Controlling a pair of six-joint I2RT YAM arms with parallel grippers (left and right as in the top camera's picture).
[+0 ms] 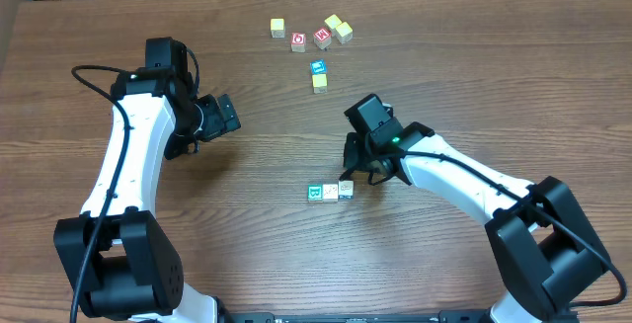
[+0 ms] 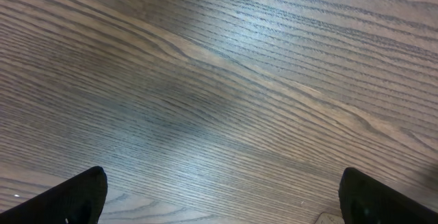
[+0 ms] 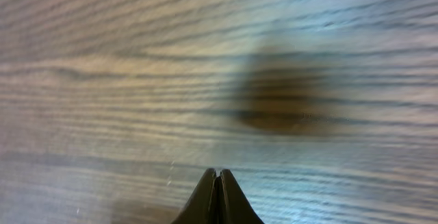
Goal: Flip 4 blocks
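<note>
Wooden blocks in row | just beside right tool | tool closed

Block letters: too small to read on the row of blocks and the far cluster.
Right gripper: tips hidden under its wrist from above; contact with cream block unclear.
Left fingers: only tips show, cut by bottom edge.
Right fingers: cut by bottom edge.
Table: blurred in right wrist view.
Pale scrap: cut off, unidentifiable.
Arm bases: cut by bottom edge.
</note>
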